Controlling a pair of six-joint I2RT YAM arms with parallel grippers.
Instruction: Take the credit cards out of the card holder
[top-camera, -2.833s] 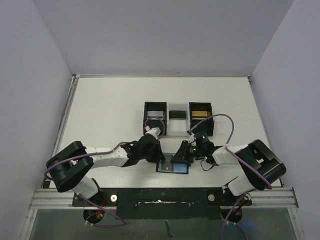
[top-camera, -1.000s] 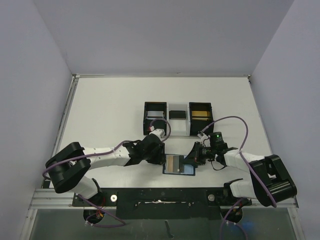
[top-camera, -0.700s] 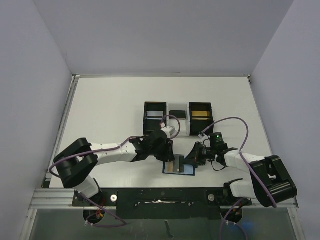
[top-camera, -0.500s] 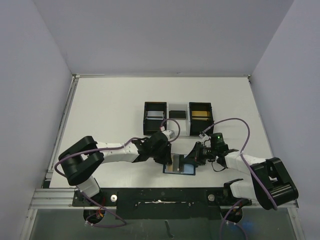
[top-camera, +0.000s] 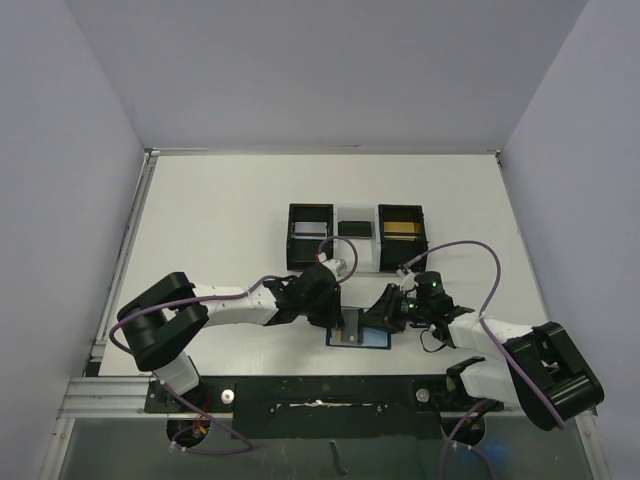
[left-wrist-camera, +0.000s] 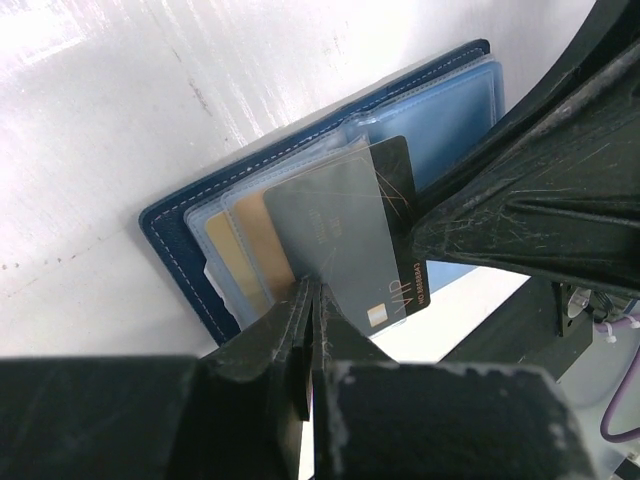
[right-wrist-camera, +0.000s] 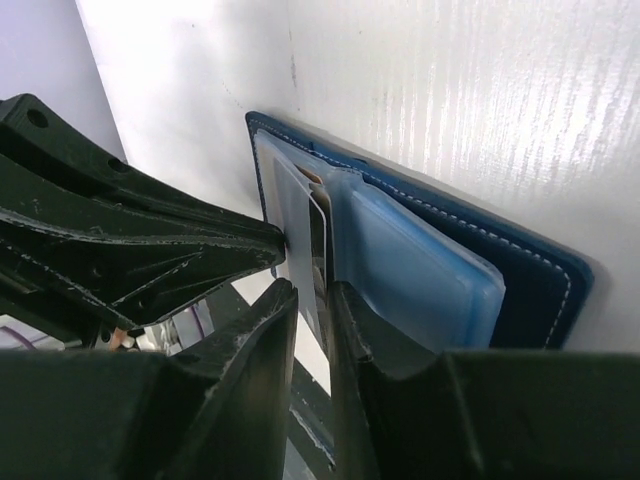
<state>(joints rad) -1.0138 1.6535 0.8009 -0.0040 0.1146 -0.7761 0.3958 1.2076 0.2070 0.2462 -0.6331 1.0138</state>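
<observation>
Across the counter (top-camera: 220, 220), since a second ago, the left arm (top-camera: 250, 300) has swung in to the card holder (top-camera: 378, 338), which lies open at lower middle of the top view. Its grey card (left-wrist-camera: 340, 225) sticks just a little out. The left fingers (left-wrist-camera: 285, 325) are shut and steady the holder, while the right fingers (right-wrist-camera: 265, 320), slightly parted astride the card's edge, seem about to draw it.
</observation>
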